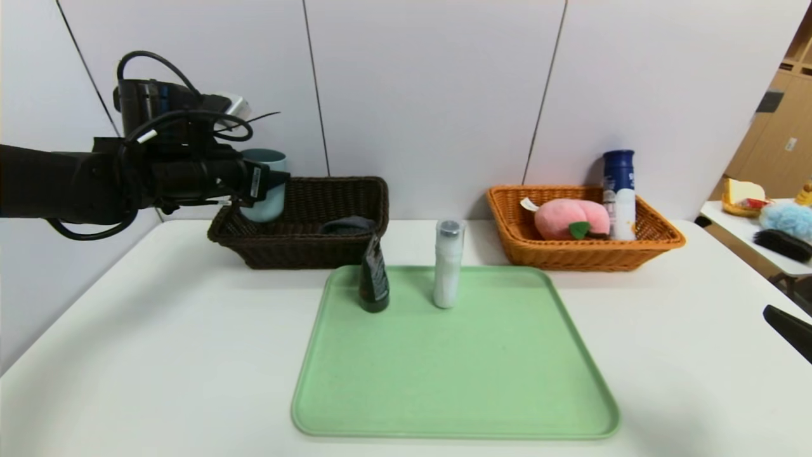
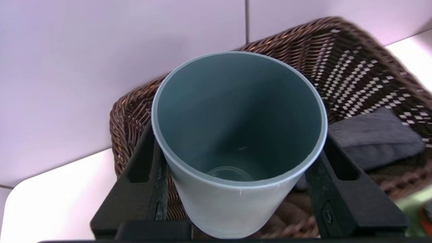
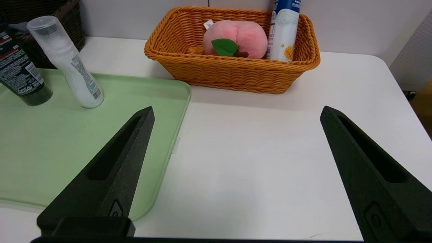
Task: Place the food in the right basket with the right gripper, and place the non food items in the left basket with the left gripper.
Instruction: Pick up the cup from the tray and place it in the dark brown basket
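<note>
Cup is clamped upright between the left gripper fingers, hanging over the dark basket at upper left of the head view. I'd lower it beside the grey cloth before letting go. Right gripper sits wide open, empty

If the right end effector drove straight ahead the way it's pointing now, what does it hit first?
Judging by its wrist view, the open right end effector points over bare table toward the orange basket. The basket's near wall would likely be first, with the peach and navy-capped bottle behind; its height is unclear.
</note>
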